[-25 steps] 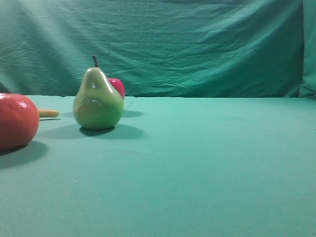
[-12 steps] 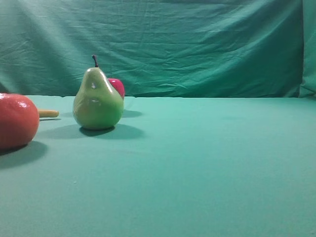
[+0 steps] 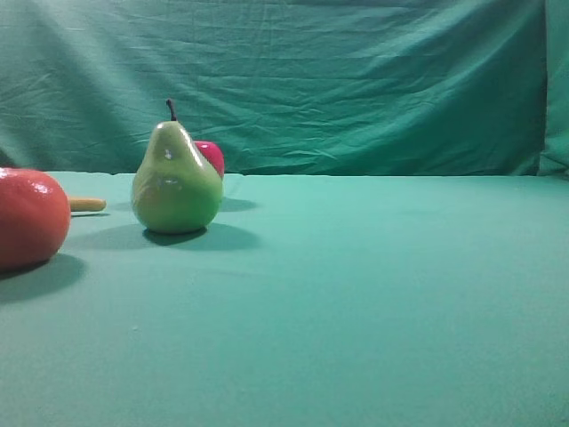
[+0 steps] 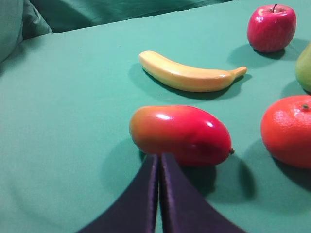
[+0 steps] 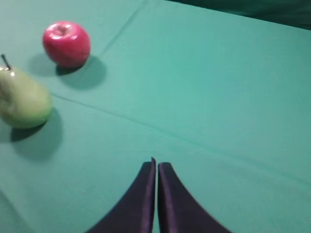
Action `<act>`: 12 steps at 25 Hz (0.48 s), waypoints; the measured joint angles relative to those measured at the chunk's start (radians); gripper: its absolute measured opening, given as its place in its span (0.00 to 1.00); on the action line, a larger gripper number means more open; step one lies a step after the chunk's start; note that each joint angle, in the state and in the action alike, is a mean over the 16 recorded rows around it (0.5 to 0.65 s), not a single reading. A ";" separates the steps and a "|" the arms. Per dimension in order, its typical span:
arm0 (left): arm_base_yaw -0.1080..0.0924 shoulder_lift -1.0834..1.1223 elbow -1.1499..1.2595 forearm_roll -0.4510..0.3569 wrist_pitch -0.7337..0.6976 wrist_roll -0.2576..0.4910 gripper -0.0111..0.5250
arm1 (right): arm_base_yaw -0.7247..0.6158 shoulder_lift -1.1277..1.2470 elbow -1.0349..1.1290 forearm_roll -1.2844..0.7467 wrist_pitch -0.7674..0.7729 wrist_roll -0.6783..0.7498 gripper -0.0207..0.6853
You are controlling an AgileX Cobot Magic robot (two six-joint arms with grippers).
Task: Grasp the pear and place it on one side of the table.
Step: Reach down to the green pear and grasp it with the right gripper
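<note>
Pear (image 3: 177, 182) upright on the tabletop (image 3: 373, 294) at far left, apple (image 3: 212, 157) just behind it, orange (image 3: 31, 218) nearer the left edge. Left gripper (image 4: 159, 160) with jaws closed, empty, tips just before a mango (image 4: 181, 134); banana (image 4: 187, 75) beyond. Right gripper (image 5: 156, 165) jaws closed, empty, well apart from the pear

Soft, even overhead light is washing all views w/ a teal cast. The pear (image 3: 177, 182) is showing white glare spots & throwing a shadow right onto the counter (image 3: 373, 294). Right wrist view is looking slightly blurred; tool fingers (image 5: 146, 204) nearly black.
</note>
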 joint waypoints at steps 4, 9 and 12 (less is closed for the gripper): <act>0.000 0.000 0.000 0.000 0.000 0.000 0.02 | 0.098 0.176 -0.129 0.009 0.016 -0.067 0.16; 0.000 0.000 0.000 0.000 0.000 0.000 0.02 | 0.197 0.369 -0.285 0.021 0.037 -0.122 0.43; 0.000 0.000 0.000 0.000 0.000 0.000 0.02 | 0.240 0.473 -0.381 0.031 0.058 -0.130 0.60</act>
